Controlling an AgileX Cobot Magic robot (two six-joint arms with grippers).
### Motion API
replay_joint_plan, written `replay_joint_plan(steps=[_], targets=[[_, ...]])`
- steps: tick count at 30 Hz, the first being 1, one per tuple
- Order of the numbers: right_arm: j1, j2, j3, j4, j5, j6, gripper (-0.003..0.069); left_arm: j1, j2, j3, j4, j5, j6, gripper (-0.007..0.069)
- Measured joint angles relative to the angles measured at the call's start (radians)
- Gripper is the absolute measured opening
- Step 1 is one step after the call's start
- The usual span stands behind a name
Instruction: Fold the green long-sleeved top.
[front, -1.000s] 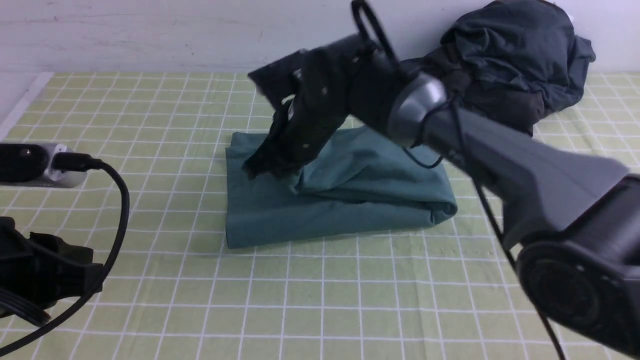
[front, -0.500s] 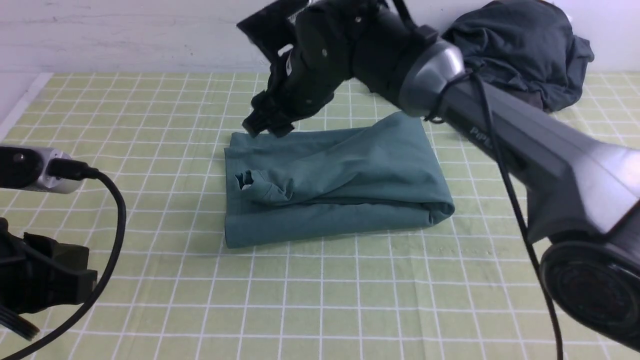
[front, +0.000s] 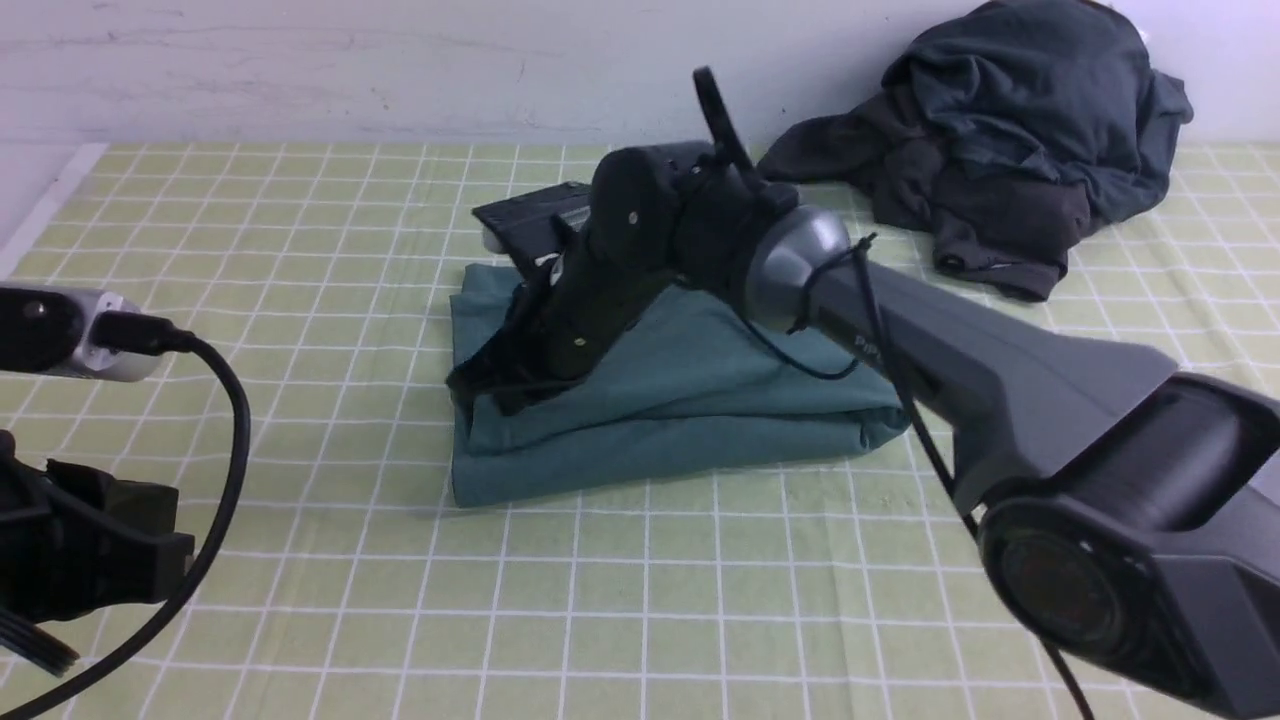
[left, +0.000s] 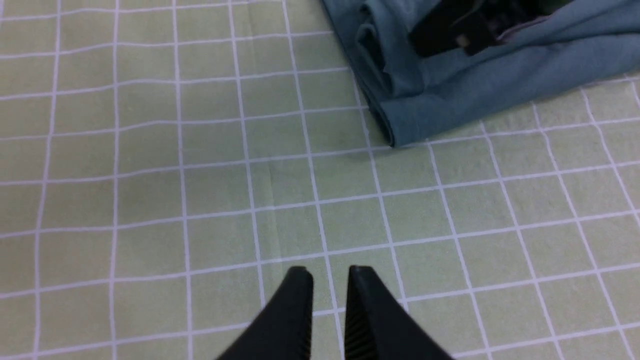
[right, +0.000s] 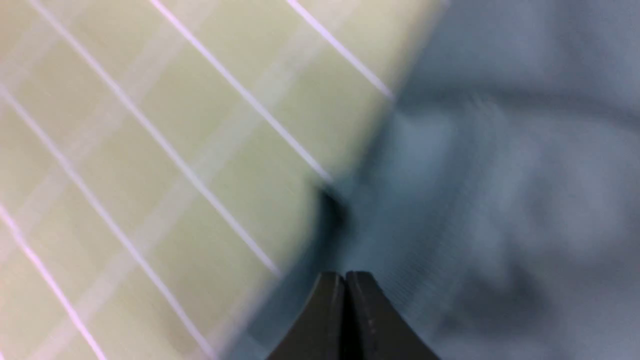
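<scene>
Folded top (front: 700, 400) lies in the middle of the bench (front: 640, 600). Your right fingers (right: 330, 310) are pressed fully together, tips down on its left end, no cloth seen between them. Your left fingers (left: 295, 305) sit a slit apart, empty, well clear. Risk: drag those tips sideways and you'll likely rumple the layers, undoing the fold.

Place: robot lab bench
Cover: green checked cloth (front: 300, 600)
Behind cloth: bare white wall (front: 300, 70)
On cloth's far edge: dark clothes heap (front: 1010, 130)
Over cloth: cabled robot arm (front: 1000, 370)
</scene>
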Motion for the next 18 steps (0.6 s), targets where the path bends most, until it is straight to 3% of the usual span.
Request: replay_joint_plan(steps=[4, 8, 13, 14, 16, 18], targets=[[-0.004, -0.004, -0.011, 0.018, -0.028, -0.031, -0.0011, 0.0, 0.0, 0.0, 0.001, 0.0, 0.0, 0.0091], [-0.057, -0.052, -0.03, -0.013, 0.077, -0.034, -0.0011, 0.0, 0.0, 0.0, 0.003, 0.003, 0.0, 0.0091], [-0.208, -0.238, 0.008, -0.122, 0.198, -0.002, 0.0024, 0.0, 0.0, 0.0, 0.001, 0.023, 0.0, 0.0091], [-0.27, -0.311, 0.076, -0.136, 0.202, 0.013, 0.0067, 0.0, 0.0, 0.0, 0.0, 0.023, 0.0, 0.0091], [-0.303, -0.345, 0.126, -0.141, 0.205, 0.025, 0.0098, 0.0, 0.0, 0.0, 0.0, 0.023, 0.0, 0.0091], [-0.369, -0.397, 0.264, -0.147, 0.218, 0.046, 0.0181, 0.0, 0.0, 0.0, -0.001, 0.023, 0.0, 0.0091]])
